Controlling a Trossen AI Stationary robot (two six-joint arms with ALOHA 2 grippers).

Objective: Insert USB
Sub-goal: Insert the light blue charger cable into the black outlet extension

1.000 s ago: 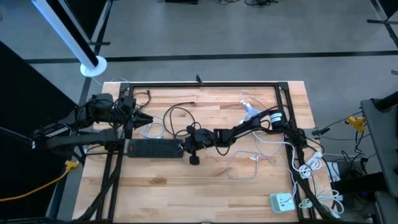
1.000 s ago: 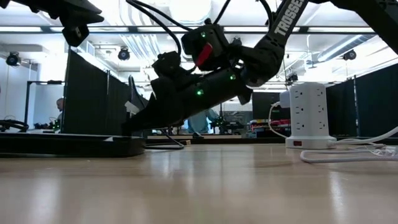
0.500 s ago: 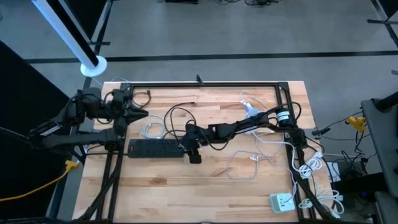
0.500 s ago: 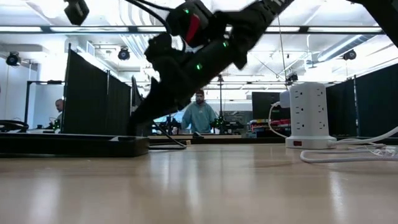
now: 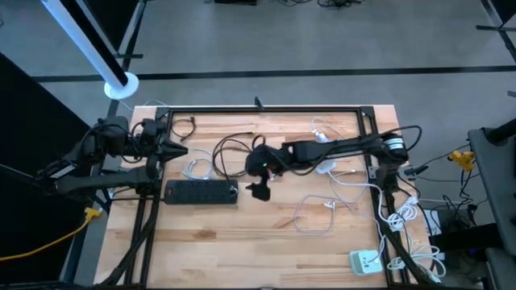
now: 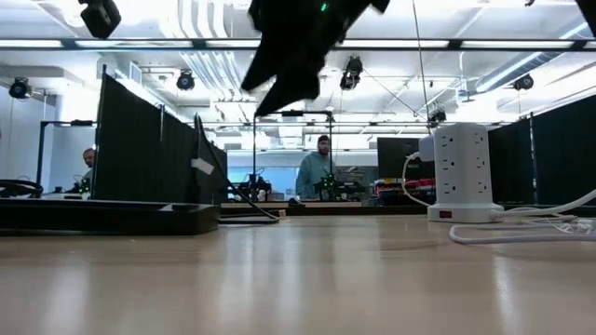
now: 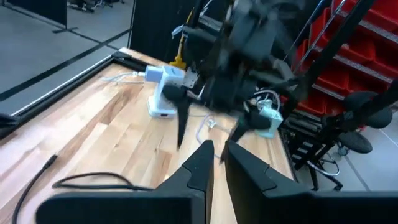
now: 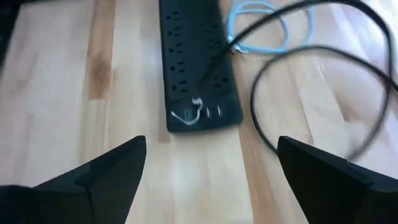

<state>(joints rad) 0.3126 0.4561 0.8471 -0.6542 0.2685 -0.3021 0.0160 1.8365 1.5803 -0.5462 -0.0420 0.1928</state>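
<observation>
Right tool (image 5: 260, 165) lifted above the desk (image 5: 322, 234), fingers spread wide and empty.

Hangs over mid-desk, just beyond the near end of the black power strip (image 5: 201, 192), which lies flat toward the desk's left side. In the right wrist view, strip end (image 8: 199, 74) seen between the two parted fingers (image 8: 106, 174), with small white marks near its end; a black cable (image 8: 311, 81) loops beside it and a pale blue cable coil (image 8: 258, 25) lies past it. Cannot tell whether a USB plug sits in the strip. Left tool (image 5: 171, 147) waits at the desk's left rear edge, fingers (image 7: 249, 171) nearly together, nothing between them. White tower of sockets (image 6: 460, 172) stands upright at right in the low view; a person (image 6: 318, 172) stands in the room behind.
</observation>
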